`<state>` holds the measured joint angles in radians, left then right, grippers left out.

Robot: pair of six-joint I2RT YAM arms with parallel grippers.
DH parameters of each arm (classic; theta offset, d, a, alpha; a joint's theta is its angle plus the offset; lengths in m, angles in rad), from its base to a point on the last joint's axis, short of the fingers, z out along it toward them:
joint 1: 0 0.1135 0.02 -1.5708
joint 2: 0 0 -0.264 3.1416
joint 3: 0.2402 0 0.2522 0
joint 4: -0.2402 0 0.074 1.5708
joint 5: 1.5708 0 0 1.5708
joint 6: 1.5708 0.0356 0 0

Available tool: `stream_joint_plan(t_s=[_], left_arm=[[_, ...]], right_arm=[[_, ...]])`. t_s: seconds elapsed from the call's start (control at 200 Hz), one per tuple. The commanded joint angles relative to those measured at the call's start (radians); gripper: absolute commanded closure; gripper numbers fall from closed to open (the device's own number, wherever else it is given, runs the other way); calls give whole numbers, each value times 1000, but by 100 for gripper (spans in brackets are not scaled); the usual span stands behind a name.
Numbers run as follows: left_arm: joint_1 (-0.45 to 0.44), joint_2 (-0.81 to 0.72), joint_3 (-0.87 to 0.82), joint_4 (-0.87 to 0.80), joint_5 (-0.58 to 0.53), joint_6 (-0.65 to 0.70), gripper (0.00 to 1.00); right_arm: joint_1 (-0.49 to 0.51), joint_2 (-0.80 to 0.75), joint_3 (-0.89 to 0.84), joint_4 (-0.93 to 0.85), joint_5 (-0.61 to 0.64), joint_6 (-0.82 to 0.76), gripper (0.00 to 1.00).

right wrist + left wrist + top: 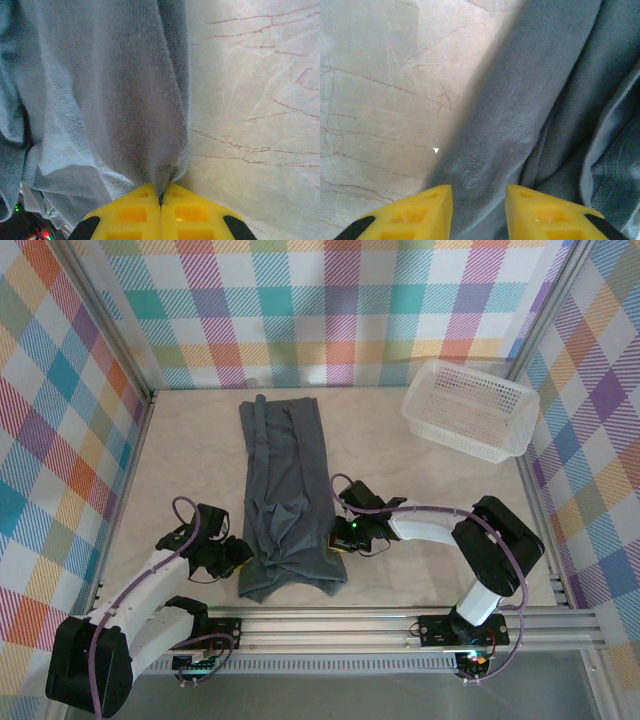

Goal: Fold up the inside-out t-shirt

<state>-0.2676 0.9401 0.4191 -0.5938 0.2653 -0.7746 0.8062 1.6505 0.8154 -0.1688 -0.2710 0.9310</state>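
The inside-out t-shirt (285, 470) is a dark slate-grey cloth lying as a long narrow strip down the middle of the table, bunched and creased at its near end. My left gripper (243, 558) sits at the strip's near left edge. In the left wrist view its yellow fingers (479, 192) stand apart, and the shirt's edge (530, 100) lies between them. My right gripper (338, 538) is at the strip's near right edge. In the right wrist view its jaws (160, 192) are pressed together on a pinch of the shirt's edge (110, 90).
A white mesh basket (462, 438) stands tilted at the back right of the table. Bare marbled tabletop (190, 460) lies on both sides of the shirt. Checked walls close in the back and sides, and a metal rail runs along the near edge.
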Motion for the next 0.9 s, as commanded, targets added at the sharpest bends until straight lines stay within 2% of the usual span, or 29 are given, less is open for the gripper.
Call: stream_joint_plan(t_s=[0.0,0.055,0.115,0.32,0.385,0.51,0.625,0.705,0.895], left_arm=[[-4,4,-14,-43,-33,3,56],[-4,9,-2,-64,-57,10,51],[-4,9,6,-72,-67,15,50],[-11,52,-18,46,41,1,64],[-16,58,-19,41,31,1,63],[-16,61,-16,17,6,7,56],[-19,52,10,-53,-61,25,52],[-20,42,15,-59,-74,36,52],[-37,90,12,6,-22,36,57]], right_arm=[[2,8,17,-6,-12,-2,98],[1,3,15,-10,-9,-1,98],[1,0,13,-13,-7,-4,98],[1,11,13,-2,-11,1,98],[1,13,13,-1,-13,1,98],[2,10,12,-2,-11,3,98],[2,9,13,-3,-11,2,98],[3,10,14,-2,-11,2,98],[2,19,16,2,-17,4,98]])
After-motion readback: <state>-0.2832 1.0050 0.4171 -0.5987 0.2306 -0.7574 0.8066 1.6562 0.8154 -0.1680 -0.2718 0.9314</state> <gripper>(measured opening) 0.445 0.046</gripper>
